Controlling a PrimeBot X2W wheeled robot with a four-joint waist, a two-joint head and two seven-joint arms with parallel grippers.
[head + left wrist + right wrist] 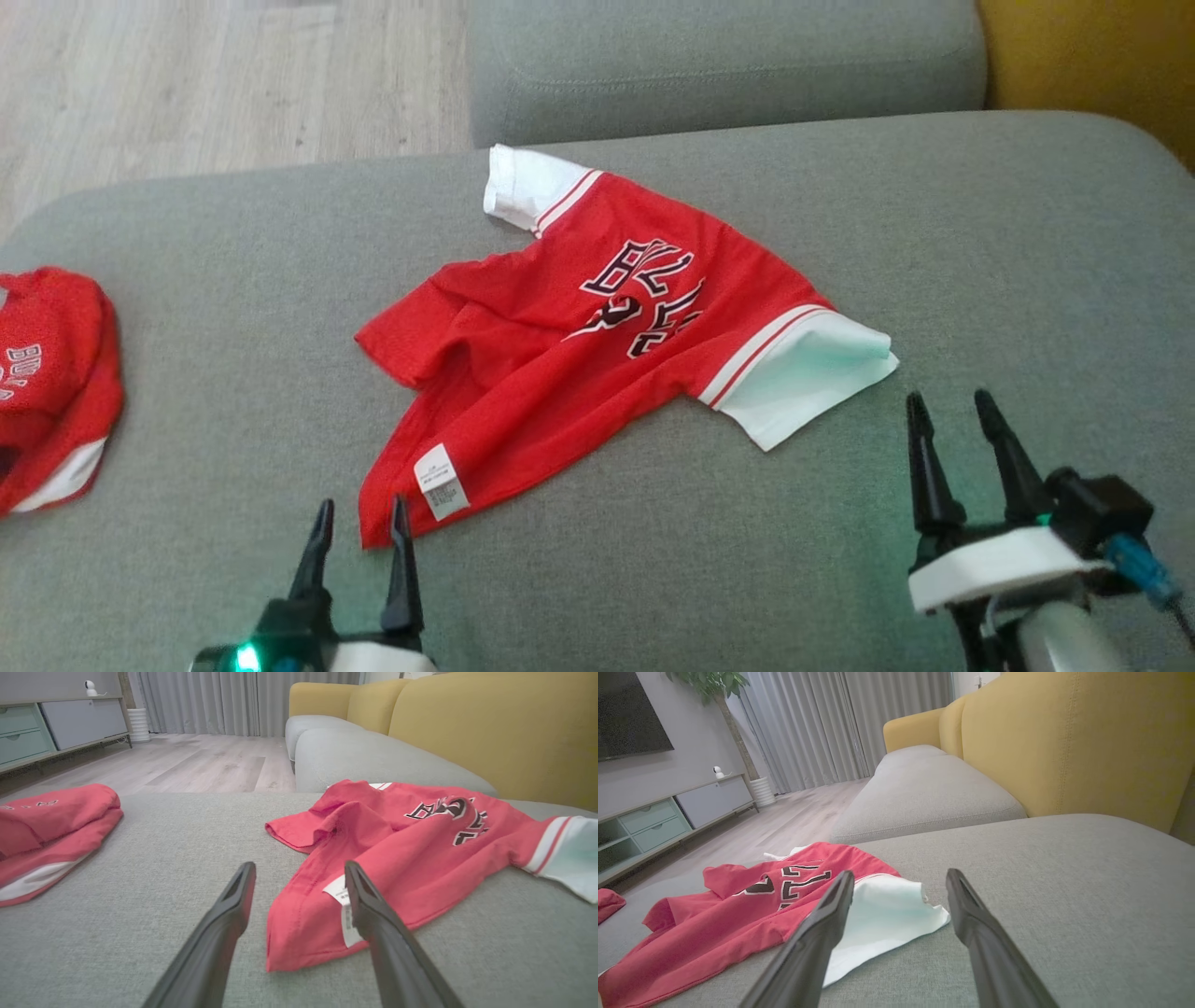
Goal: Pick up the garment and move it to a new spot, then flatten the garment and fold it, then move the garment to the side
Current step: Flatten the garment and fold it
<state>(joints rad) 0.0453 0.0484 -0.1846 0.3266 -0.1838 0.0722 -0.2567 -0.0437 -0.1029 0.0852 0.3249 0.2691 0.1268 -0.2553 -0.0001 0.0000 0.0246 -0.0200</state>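
In the head view, the red jersey shirt with white sleeves (579, 373) lies rumpled on the grey fabric sofa cushion (980, 233). The left end effector (362, 504) is spread at its near hem corner, and the right end effector (950, 397) is spread just beside a white sleeve. In the left wrist view, the hem corner and white label (334, 889) lie between empty fingers (233, 905). In the right wrist view, the sleeve lies just ahead. Pinching a single layer would likely drag the folded-over flap rather than flatten it.

**Both grippers spread, low in view**

The left gripper (362, 509) sits lower left, fingers (403, 560) apart and pointing up. It looks level, though its base is cut off. The right gripper (948, 401), lower right, is equally spread and leans slightly left.
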